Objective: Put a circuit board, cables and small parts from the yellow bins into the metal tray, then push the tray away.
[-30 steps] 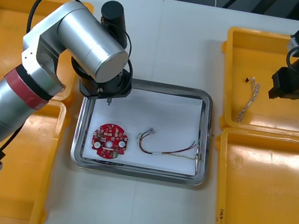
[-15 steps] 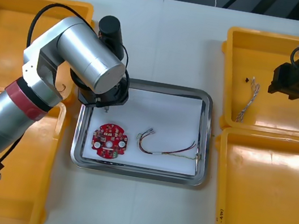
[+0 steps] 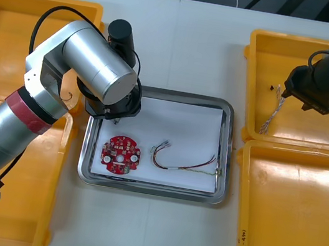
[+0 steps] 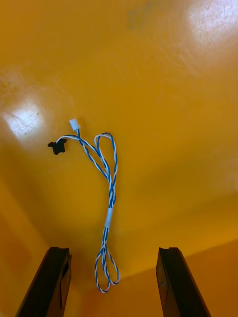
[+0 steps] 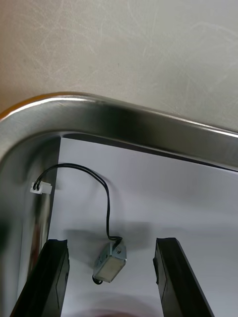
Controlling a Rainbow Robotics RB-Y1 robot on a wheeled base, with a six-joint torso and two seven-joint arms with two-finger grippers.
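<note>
– Over the tray, front cam: left arm pose?
– It comes in from near-left across the left yellow bins [image 3: 3,27], elbow bent, wrist pointing down. That puts the left gripper [image 3: 117,113] above the far-left corner of the metal tray [image 3: 226,152]. On the near-left of the tray lies the circuit board [image 3: 121,153], and the red and yellow cable [image 3: 183,164] is to its right, apart from it.
– Right side?
– Arm enters from the far-right edge, wrist down. So the right gripper [image 3: 292,97] hangs over the far-right yellow bin [image 3: 252,49], just beside the twisted blue and white cable [image 3: 273,113] on the bin floor.
– Right wrist cam?
– Its fingers [image 4: 49,282] are spread wide and grasp nothing. The twisted cable lies flat with its looped end between them, touching neither. A small black piece [image 4: 57,146] and a white plug [image 4: 74,124] sit at its other end.
– Left wrist cam?
– Those fingers [image 5: 173,277] are also spread, released. A small metal part [image 5: 110,260] lies on the white liner [image 5: 173,198] between them, touching neither. Its black cable [image 5: 99,183] arcs to a white connector [image 5: 42,187] at the tray wall, by the rounded corner.
</note>
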